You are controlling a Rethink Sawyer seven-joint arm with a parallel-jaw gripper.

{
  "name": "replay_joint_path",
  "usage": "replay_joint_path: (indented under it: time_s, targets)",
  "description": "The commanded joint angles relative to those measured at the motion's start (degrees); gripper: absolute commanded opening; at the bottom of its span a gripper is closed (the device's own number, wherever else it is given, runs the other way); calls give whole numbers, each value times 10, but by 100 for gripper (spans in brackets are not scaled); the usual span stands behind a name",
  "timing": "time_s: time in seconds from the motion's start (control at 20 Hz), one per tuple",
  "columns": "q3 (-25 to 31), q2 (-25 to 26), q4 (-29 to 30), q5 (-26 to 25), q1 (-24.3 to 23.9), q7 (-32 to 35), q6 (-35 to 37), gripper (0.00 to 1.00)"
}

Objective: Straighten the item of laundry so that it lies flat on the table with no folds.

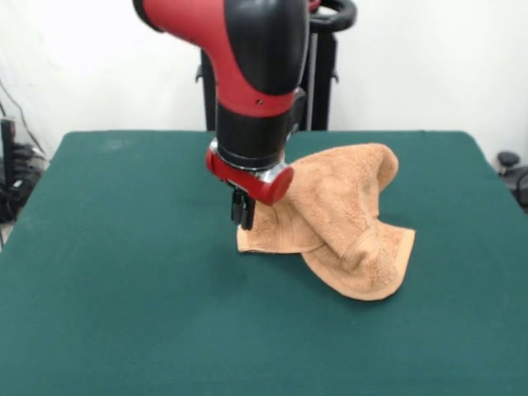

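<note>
So you've got the table (124, 313) filling most of the front view, dark green cloth edge to edge, w/ the pedestal (322, 74) standing black behind its far side against a pale wall. Next biggest is the arm (247, 49), red and black, coming down from the top and ending in a red collar just above the cloth, a bit left of pic centre. Then the towel (346, 223): light orange-tan terry, sitting on the table around the middle, slightly right of centre, and def not flat. You can see it bunched and twisted, one part raised up toward the far side behind the arm's collar, a fold crossing over the middle, and a rounded lobe w/ a woven band along its hem lying on the cloth at the near right. Its left corner lies flat on the table right by the tool. Smallest bit is the gripper (242, 212), black, hanging below the collar at the towel's left edge, tips low near the cloth; fingers look pressed together, but you can't tell from this angle whether they pinch the towel or just touch it.
</note>
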Motion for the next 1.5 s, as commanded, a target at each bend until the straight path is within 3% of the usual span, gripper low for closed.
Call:
replay_joint_path:
  time_s: [0.05,0.15,0.2,0.35,0.65,0.95,1.2,1.5]
  targets:
    - [146,52,79,20,-39,65,16,0]
    - [165,49,88,13,-56,54,-17,0]
    - [174,49,89,4,-64,60,-23,100]
    - [194,44,101,-3,-82,50,-57,100]
    - [210,67,90,-3,-98,63,-41,100]
    - [203,73,84,-8,-89,76,-41,100]
    - [179,77,75,-5,-72,92,2,100]
    - [207,96,75,-3,-94,73,-25,100]
